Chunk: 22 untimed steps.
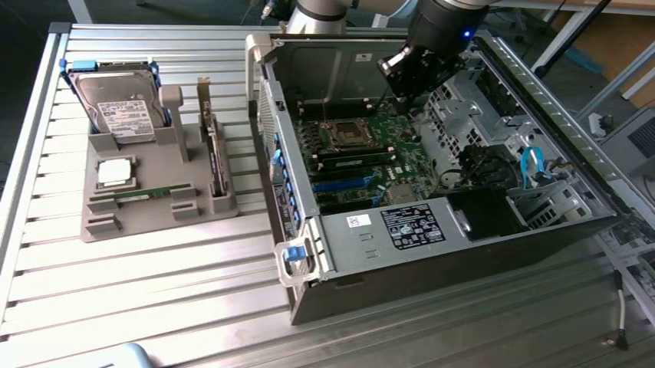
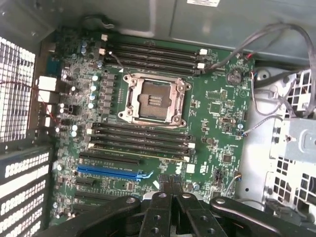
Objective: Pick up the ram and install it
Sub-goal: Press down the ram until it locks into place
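Fingers (image 2: 163, 207) pressed together, black metal, nothing between them; gripper (image 1: 407, 77) hanging over the far end of the open grey desktop computer case (image 1: 430, 261), on the end of the dark robot arm (image 1: 450, 27). Below the closed tips, seen from the wrist: green motherboard (image 2: 212, 103) with an empty silver processor socket (image 2: 154, 101) at its middle, a bank of black memory slots (image 2: 153, 54) on one side of the socket and a second bank (image 2: 138, 140) on the other, plus a blue expansion slot (image 2: 111, 173) close to the fingertips. One slot of that second bank apparently filled with a green strip (hard to be sure).

Long thin green ram stick (image 1: 152, 192) lying flat in a groove of the grey plastic parts holder (image 1: 153, 218), well apart from the gripper, toward the exterior view's left. Same holder carrying a silver hard drive (image 1: 123, 107) with a white label at its far end, a square silver processor chip (image 1: 115, 172) just far of the ram, and a dark expansion card (image 1: 215, 153) standing on edge along the holder's right side. Holder and case both resting on a ribbed aluminium table (image 1: 153, 291), case to the exterior view's right of the holder.
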Each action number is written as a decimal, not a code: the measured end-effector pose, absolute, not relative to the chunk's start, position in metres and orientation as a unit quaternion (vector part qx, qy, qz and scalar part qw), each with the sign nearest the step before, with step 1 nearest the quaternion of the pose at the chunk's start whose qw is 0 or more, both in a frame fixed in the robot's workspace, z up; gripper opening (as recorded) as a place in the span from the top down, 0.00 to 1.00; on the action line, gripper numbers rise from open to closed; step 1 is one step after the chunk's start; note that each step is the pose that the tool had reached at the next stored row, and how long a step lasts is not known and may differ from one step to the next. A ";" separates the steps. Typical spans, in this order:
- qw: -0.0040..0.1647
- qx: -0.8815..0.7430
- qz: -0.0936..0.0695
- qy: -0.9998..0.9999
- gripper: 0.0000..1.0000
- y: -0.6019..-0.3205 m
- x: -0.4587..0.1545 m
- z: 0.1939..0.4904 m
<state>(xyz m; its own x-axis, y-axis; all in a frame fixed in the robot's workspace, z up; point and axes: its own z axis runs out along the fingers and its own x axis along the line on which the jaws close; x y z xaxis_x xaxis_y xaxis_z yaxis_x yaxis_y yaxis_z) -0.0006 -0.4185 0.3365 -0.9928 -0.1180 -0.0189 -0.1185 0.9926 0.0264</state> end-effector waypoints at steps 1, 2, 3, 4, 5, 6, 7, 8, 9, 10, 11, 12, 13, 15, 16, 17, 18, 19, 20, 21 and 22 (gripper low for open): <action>0.009 -0.058 0.014 0.998 0.89 -0.418 -0.001 0.336; 0.009 -0.058 0.014 0.998 0.89 -0.418 -0.001 0.336; 0.009 -0.057 0.014 0.998 0.89 -0.418 -0.001 0.336; 0.009 -0.057 0.014 0.998 0.89 -0.418 -0.001 0.336; 0.009 -0.057 0.014 0.998 0.89 -0.418 -0.001 0.336; 0.009 -0.057 0.014 0.998 0.89 -0.418 -0.001 0.336; 0.009 -0.057 0.014 0.998 0.89 -0.418 -0.001 0.336; 0.009 -0.057 0.014 0.998 0.89 -0.418 -0.002 0.336; 0.009 -0.057 0.014 0.998 0.89 -0.418 -0.003 0.336; 0.009 -0.057 0.014 0.998 0.89 -0.418 -0.005 0.336; 0.009 -0.057 0.014 0.998 0.89 -0.418 -0.006 0.336; 0.008 -0.057 0.014 0.998 0.89 -0.418 -0.007 0.336; 0.007 -0.057 0.014 0.998 0.89 -0.418 -0.007 0.337; 0.004 -0.055 0.014 0.998 0.89 -0.418 -0.007 0.336; 0.004 -0.052 0.014 0.999 0.89 -0.418 -0.007 0.336; 0.004 -0.048 0.014 0.999 0.89 -0.418 -0.007 0.336; 0.003 -0.044 0.014 0.999 0.89 -0.418 -0.007 0.336; 0.004 -0.041 0.014 0.999 0.89 -0.418 -0.007 0.336; 0.003 -0.039 0.014 0.999 0.89 -0.418 -0.007 0.336; 0.003 -0.039 0.014 0.999 0.89 -0.418 -0.007 0.336; 0.003 -0.039 0.014 0.999 0.89 -0.418 -0.007 0.336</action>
